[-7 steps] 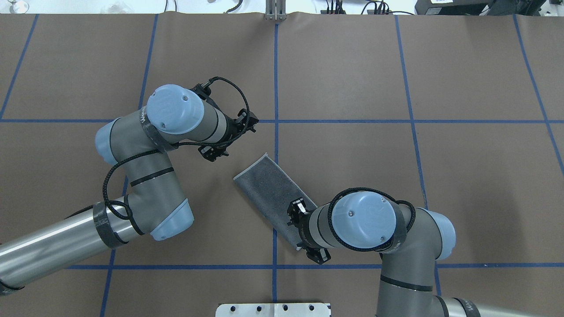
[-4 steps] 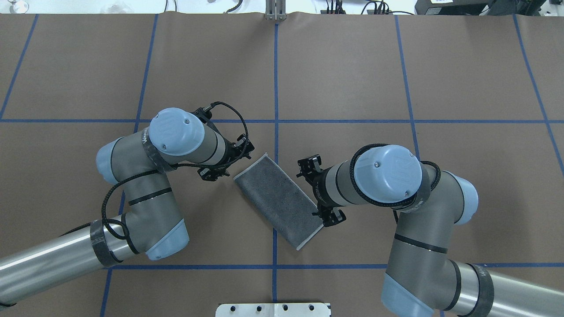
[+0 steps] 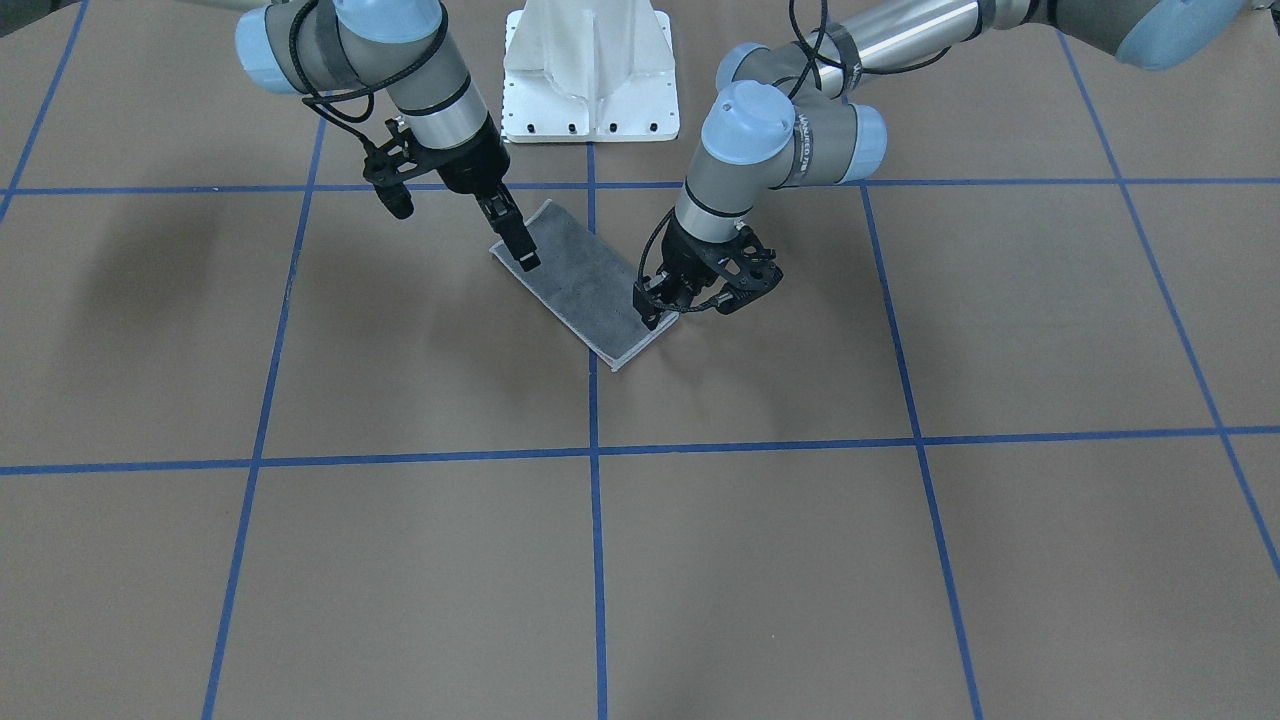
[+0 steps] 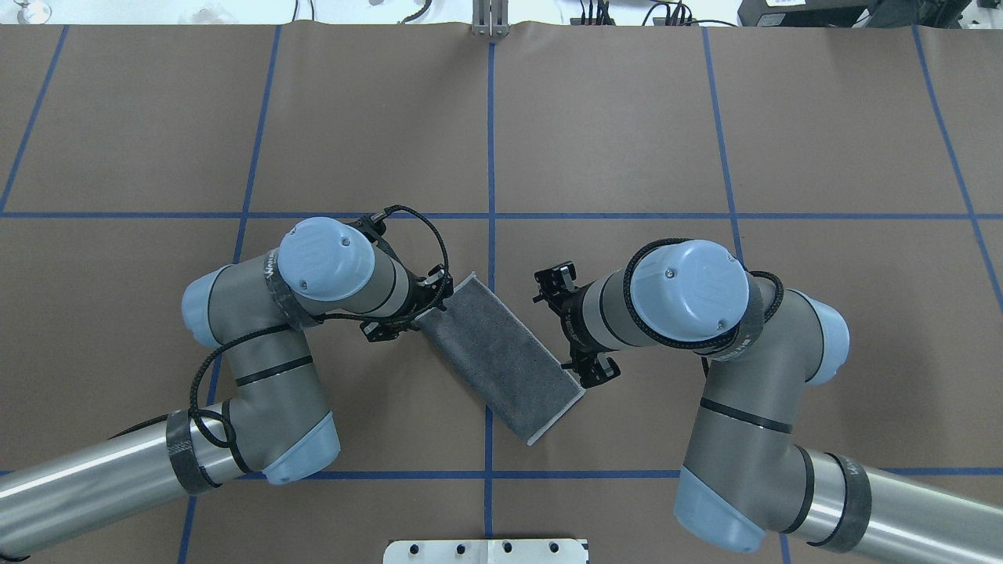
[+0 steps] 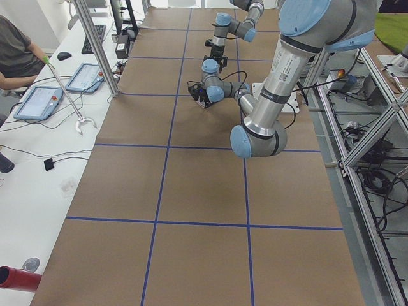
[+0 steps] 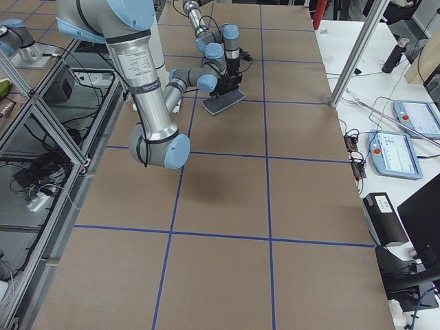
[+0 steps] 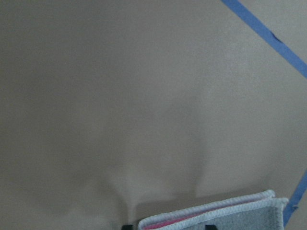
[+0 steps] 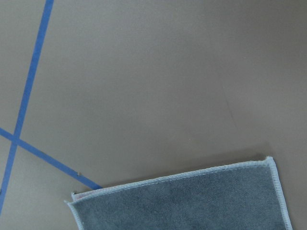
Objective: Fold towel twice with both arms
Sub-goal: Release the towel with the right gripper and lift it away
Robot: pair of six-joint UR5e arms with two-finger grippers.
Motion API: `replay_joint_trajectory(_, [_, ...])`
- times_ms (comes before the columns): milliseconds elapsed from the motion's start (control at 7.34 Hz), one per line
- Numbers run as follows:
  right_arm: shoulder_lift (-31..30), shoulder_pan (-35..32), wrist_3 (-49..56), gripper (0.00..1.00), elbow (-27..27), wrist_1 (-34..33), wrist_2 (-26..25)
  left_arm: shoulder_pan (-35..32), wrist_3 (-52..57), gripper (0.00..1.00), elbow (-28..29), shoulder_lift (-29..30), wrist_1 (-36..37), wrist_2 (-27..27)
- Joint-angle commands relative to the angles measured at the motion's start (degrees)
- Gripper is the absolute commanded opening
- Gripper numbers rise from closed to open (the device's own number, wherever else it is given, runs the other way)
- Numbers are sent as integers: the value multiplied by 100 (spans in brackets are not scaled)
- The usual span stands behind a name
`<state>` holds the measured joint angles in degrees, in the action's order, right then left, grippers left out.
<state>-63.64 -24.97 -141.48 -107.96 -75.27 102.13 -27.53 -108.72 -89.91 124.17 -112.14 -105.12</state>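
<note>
The towel (image 4: 497, 356) lies flat and folded once, grey face up, set diagonally at the table's middle (image 3: 585, 275). Pink shows between its layers in the left wrist view (image 7: 211, 215). My left gripper (image 3: 652, 312) hangs low at the towel's far short edge (image 4: 429, 305), jaws apart, holding nothing. My right gripper (image 3: 524, 262) points down at the towel's long edge near its near corner, jaws wide open and empty. In the overhead view its fingers are visible beside the wrist. The right wrist view shows the towel's grey corner (image 8: 192, 201) and no fingers.
The white pedestal base (image 3: 590, 80) stands at the robot's edge of the table. Blue tape lines (image 4: 491, 157) grid the brown table cover. A side bench with tablets (image 5: 38, 102) and a metal post (image 5: 95, 44) lies beyond the far edge.
My right arm left the towel's near end and swung to its right long edge. My left gripper came down and in to the far short edge. The towel stayed put.
</note>
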Motion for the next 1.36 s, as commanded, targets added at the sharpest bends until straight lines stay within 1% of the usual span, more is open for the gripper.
replay_joint_trajectory(0, [9, 1, 6, 100, 29, -5, 0, 37, 0, 37, -9, -50, -1, 0])
replay_joint_trajectory(136, [9, 1, 6, 100, 30, -6, 0, 37, 0, 26, -9, -51, -1, 0])
replay_joint_trajectory(273, [9, 1, 6, 100, 21, -6, 8, 37, 0, 17, -9, -51, 8, 0])
replay_joint_trajectory(409, [9, 1, 6, 100, 21, -6, 8, 37, 0, 5, -9, -33, 8, 0])
replay_joint_trajectory(545, [9, 1, 6, 100, 21, -6, 8, 37, 8, 0, -18, -24, 8, -8])
replay_joint_trajectory(954, [9, 1, 6, 100, 3, -6, 8, -33, 96, 0, 35, 54, -18, 0])
replay_joint_trajectory(1226, [1, -165, 15, 100, 3, -6, 43, -304, 560, 0, 87, 282, -36, -17])
